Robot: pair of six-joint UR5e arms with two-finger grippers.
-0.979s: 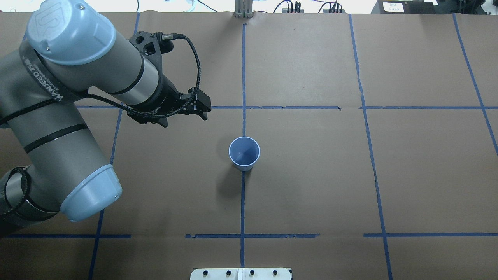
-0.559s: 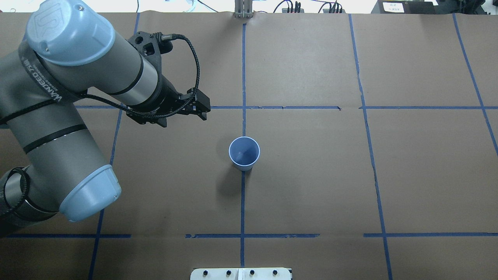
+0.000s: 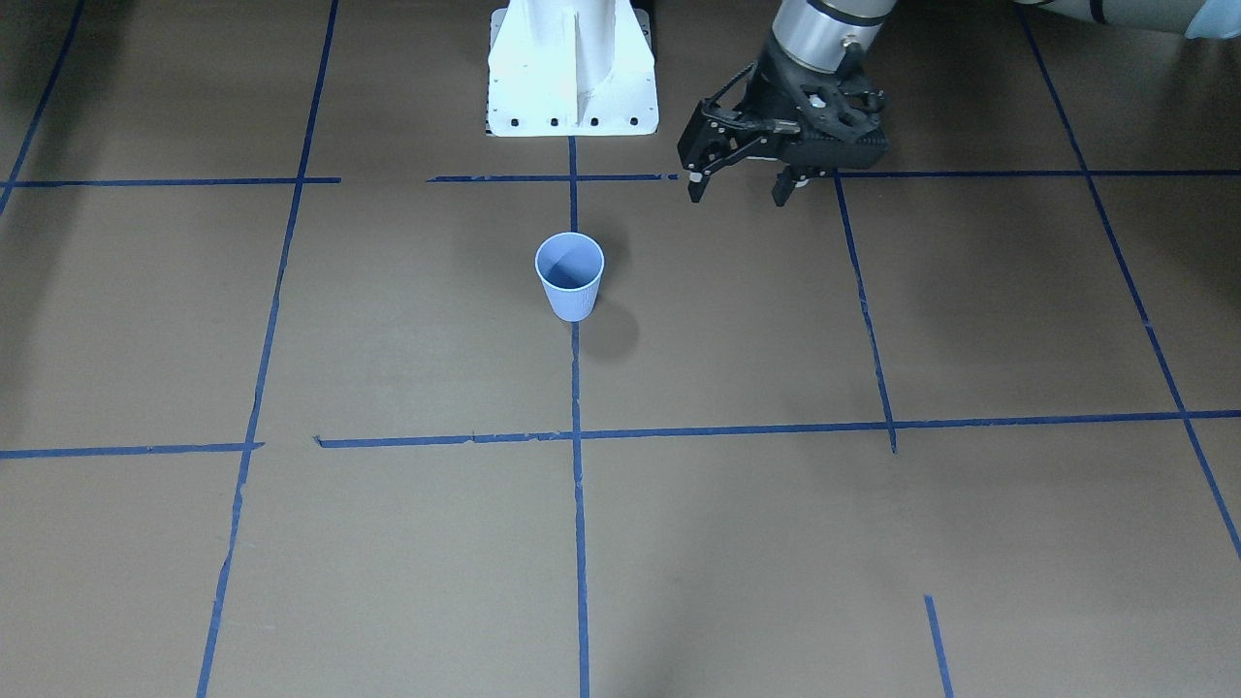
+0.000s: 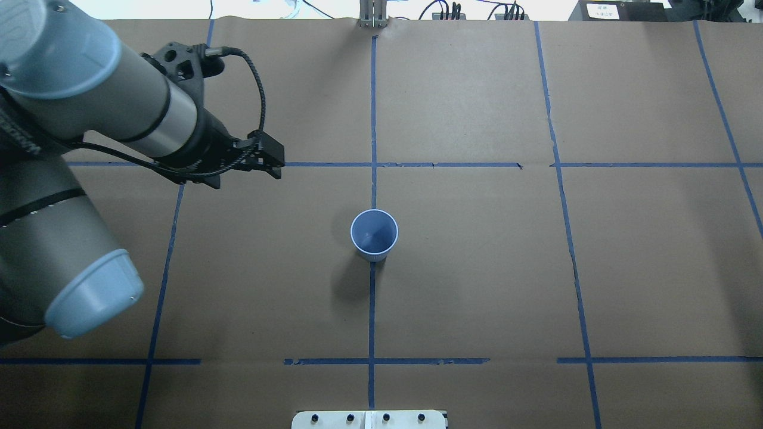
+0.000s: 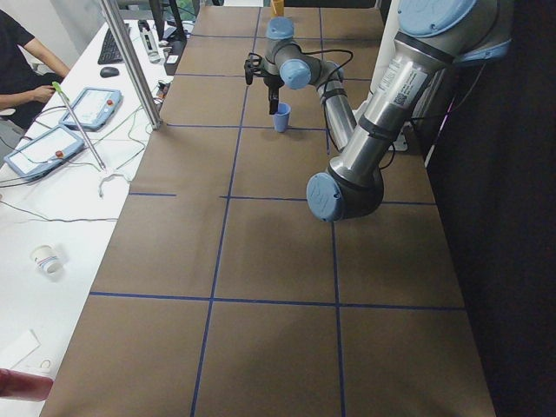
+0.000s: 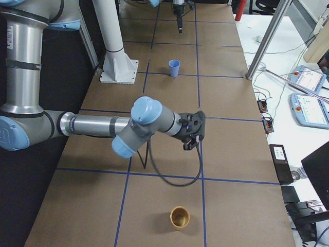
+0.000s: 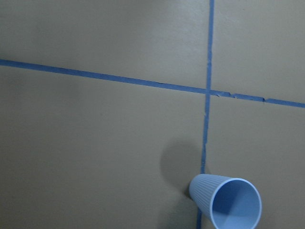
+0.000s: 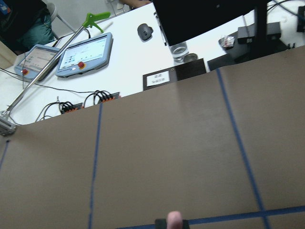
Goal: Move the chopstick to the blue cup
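Item, our landmark: ribbed pale-blue paper cup (image 4: 374,234), upright on the brown paper-covered desk (image 4: 477,268). Left claw (image 3: 738,194): wide, empty, apart from the cup, to its left. Right claw (image 6: 190,143): well apart from the cup, to its right; it is nearly shut.

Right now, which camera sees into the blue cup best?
Overhead exterior: it looks down into the blue cup, whole rim showing, nothing inside. Left wrist has it at the frame's edge, front-facing slanted, side views tiny; right wrist misses it.
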